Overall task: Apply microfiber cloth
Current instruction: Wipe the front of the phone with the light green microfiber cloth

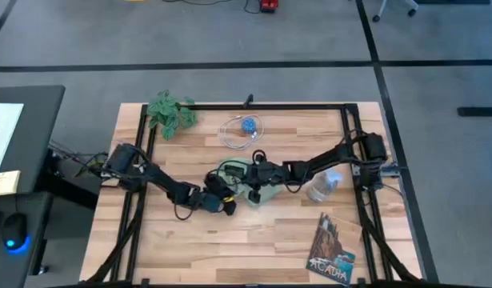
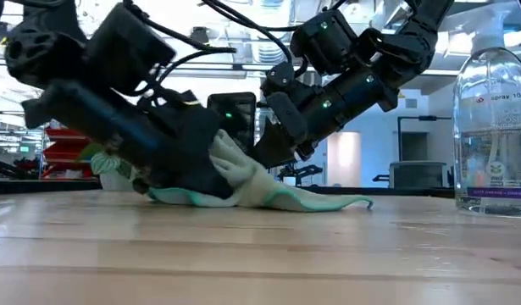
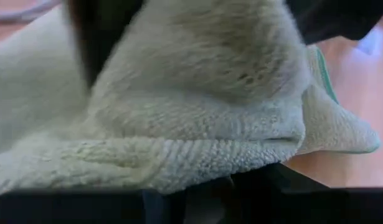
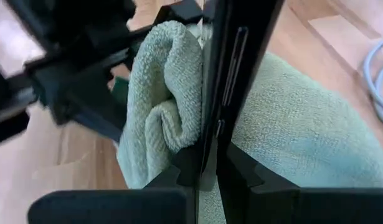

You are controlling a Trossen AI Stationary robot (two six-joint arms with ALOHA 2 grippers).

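The pale green microfiber cloth (image 1: 262, 190) lies bunched at the table's middle, its lower edge (image 2: 328, 203) spread on the wood. My left gripper (image 1: 228, 198) comes in from the left and is shut on the cloth's raised bunch. My right gripper (image 1: 254, 173) reaches in from the right, shut on a thin black phone (image 4: 220, 74) that stands on edge against the cloth. The cloth (image 3: 179, 112) fills the left wrist view. My left gripper holds a thick, folded bunch of the cloth (image 2: 230, 161), coming in low and slanting down from the table's left. That bunch is raised off the table while the rest lies slack on the wood. The cloth itself hides the fingertips. My right gripper pinches the phone's two flat faces (image 4: 211, 146) between its two fingers, slanting down from the table's right. The phone stands edge-on, with bunched cloth (image 4: 160, 106) pressed against one face and more cloth (image 4: 303, 137) behind the other.
A clear spray bottle (image 1: 324, 186) stands just right of the cloth, beside the right arm. A leafy plant (image 1: 170, 113) and a coiled cable with a blue object (image 1: 244, 128) sit at the far side. A printed booklet (image 1: 332, 250) lies near the front right.
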